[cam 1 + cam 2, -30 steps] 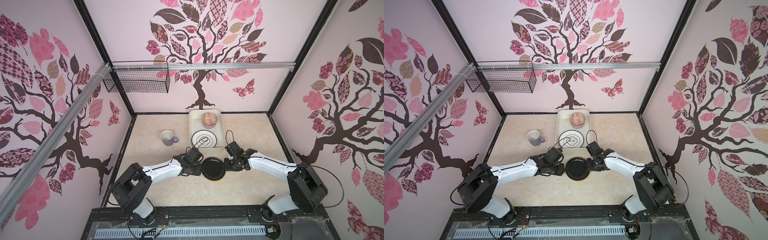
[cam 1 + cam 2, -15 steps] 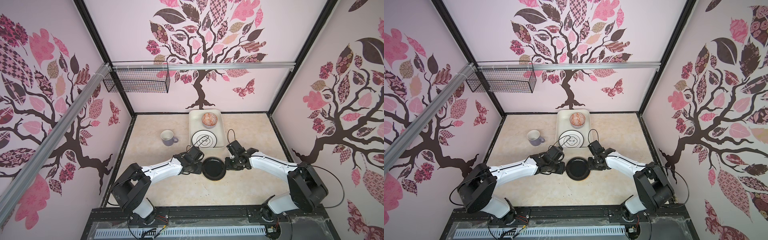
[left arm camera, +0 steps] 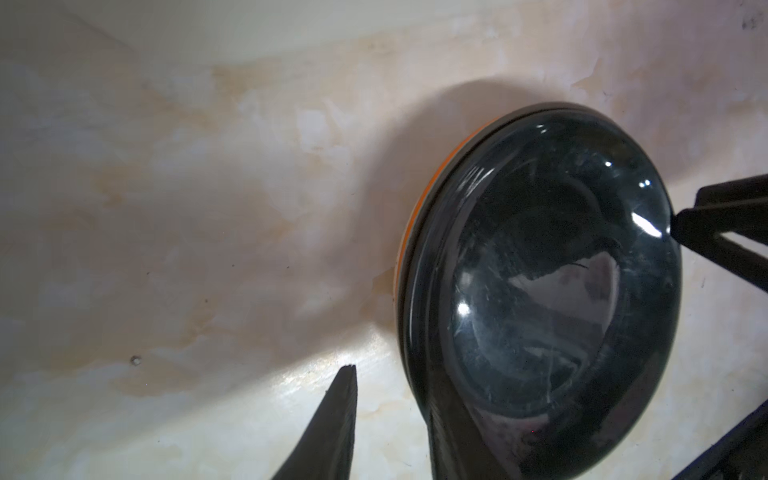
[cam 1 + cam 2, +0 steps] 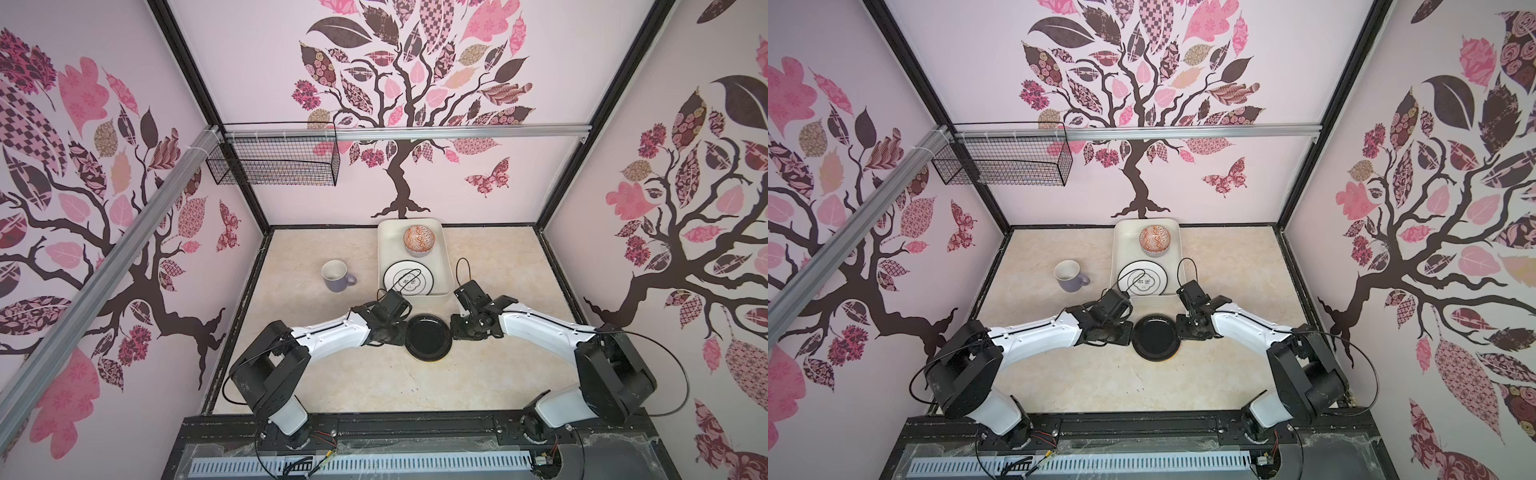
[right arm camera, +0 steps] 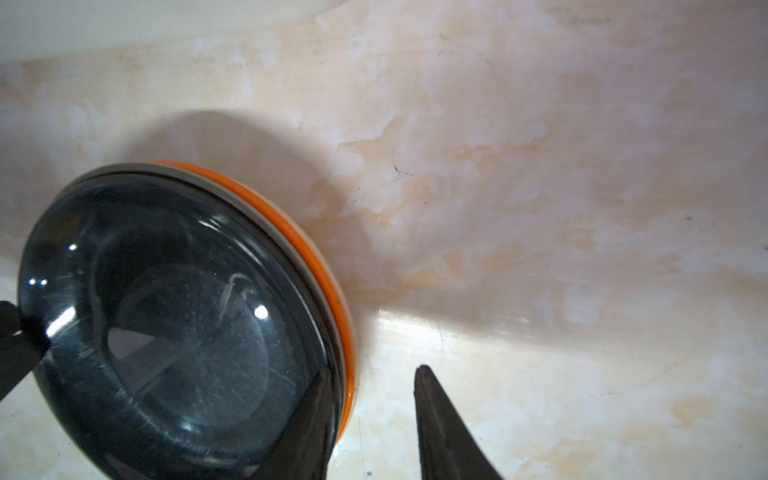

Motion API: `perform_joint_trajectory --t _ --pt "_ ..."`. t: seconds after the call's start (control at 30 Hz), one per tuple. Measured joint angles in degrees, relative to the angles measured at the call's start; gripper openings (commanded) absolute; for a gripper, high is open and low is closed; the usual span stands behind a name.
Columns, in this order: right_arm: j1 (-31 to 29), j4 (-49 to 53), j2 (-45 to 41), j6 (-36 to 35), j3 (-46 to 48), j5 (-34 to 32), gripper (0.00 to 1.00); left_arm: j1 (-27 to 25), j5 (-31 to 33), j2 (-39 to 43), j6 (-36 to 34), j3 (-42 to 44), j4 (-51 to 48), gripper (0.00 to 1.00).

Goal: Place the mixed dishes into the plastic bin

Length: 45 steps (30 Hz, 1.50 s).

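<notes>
Reaching in low from either side, the left arm (image 4: 328, 332) and right arm (image 4: 540, 332) meet at a black plate (image 4: 429, 340) lying between their jaws. The left gripper (image 3: 390, 395) has its jaws spread, with one finger over the plate's rim and the other over bare table (image 4: 332, 374). The right gripper (image 5: 374, 374) straddles the opposite rim the same way, and neither pinches. Under the black plate only the edge of an orange plate (image 5: 332, 266) shows.

Beyond both jaws, the plastic bin (image 4: 446, 266) holds an orange-patterned bowl (image 4: 419, 240) and a white black-ringed plate (image 4: 409, 279) whose centre mark is too small to read. The lavender mug (image 4: 336, 275) stands apart, beyond the left jaws.
</notes>
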<state>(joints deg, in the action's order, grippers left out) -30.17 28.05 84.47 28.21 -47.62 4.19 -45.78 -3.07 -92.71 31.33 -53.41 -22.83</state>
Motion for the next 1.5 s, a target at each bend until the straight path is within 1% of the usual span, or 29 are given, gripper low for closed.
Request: perform_joint_trajectory --t 0.13,0.33,0.53,0.73,0.83,1.0,1.37,1.5 --pt "0.4 0.0 0.0 -0.2 0.0 0.2 0.33 0.0 -0.2 -0.7 -0.2 -0.9 0.1 0.19" --pt "1.1 0.0 0.0 -0.2 0.0 0.3 0.30 0.0 -0.2 -2.0 -0.4 -1.8 0.2 0.14" --pt "1.1 -0.3 0.0 -0.5 0.0 1.2 0.30 0.0 -0.2 -3.9 -0.5 -3.1 0.7 0.12" --pt "1.4 -0.5 0.0 -1.3 0.0 2.1 0.30 0.0 -0.1 -4.0 -0.5 -3.3 0.6 0.11" --pt "1.5 -0.5 0.0 -1.5 0.0 2.8 0.26 0.0 0.0 -4.0 -0.5 -3.3 0.7 0.09" --pt "1.5 -0.6 0.0 -1.7 0.0 3.4 0.24 0.2 0.0 -4.5 -0.5 -3.7 0.7 0.08" --pt "1.9 -0.7 0.0 -1.7 0.0 4.1 0.24 0.3 0.0 -5.4 -0.5 -4.7 0.2 0.06" --pt "1.9 -0.3 -0.5 -1.7 0.0 4.0 0.27 0.3 -0.1 -5.5 -0.5 -4.7 0.4 0.06"
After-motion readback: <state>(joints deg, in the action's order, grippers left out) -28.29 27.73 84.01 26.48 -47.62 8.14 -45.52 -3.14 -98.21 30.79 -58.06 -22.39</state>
